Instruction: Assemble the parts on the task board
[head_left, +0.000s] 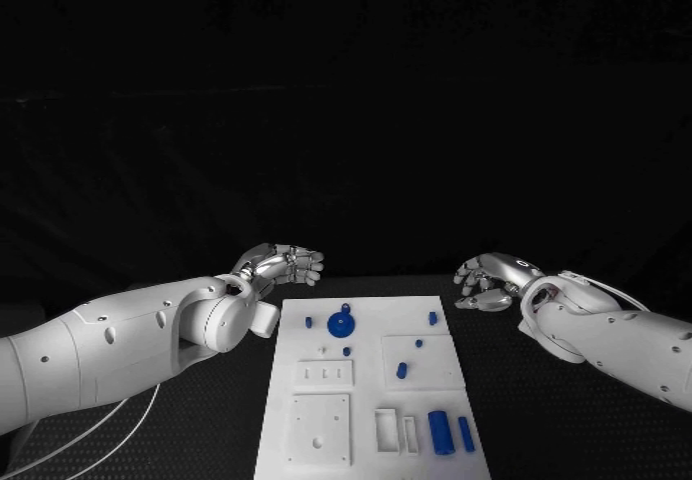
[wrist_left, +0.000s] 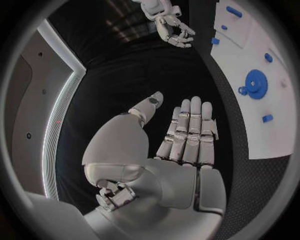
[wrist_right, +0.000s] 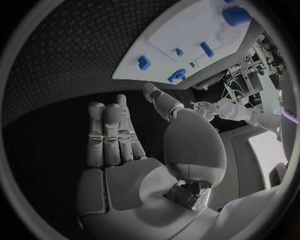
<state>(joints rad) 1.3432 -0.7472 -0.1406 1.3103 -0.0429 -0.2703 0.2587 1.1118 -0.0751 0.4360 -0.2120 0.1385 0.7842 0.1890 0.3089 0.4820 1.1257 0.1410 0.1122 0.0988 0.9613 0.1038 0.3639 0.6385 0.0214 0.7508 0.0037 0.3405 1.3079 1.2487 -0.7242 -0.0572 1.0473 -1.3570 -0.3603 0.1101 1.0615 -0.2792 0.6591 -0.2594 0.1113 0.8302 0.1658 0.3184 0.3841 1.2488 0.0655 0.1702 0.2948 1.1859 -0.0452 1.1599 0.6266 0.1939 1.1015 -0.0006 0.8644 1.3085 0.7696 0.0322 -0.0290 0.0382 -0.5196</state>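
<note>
Two robot hands hover empty beside the white task board (head_left: 361, 400), left hand (head_left: 281, 264) and right hand (head_left: 488, 280), fingers loosely spread

Dim, dark surroundings; wrist views bend strongly toward their rims

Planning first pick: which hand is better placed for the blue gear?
Left, probably. The gear lies on the board's far left part, nearer the left hand than the right hand. Both are empty.

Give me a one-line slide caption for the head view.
Both hands, left hand and right hand, hover open beside the task board, blue parts untouched.
</note>
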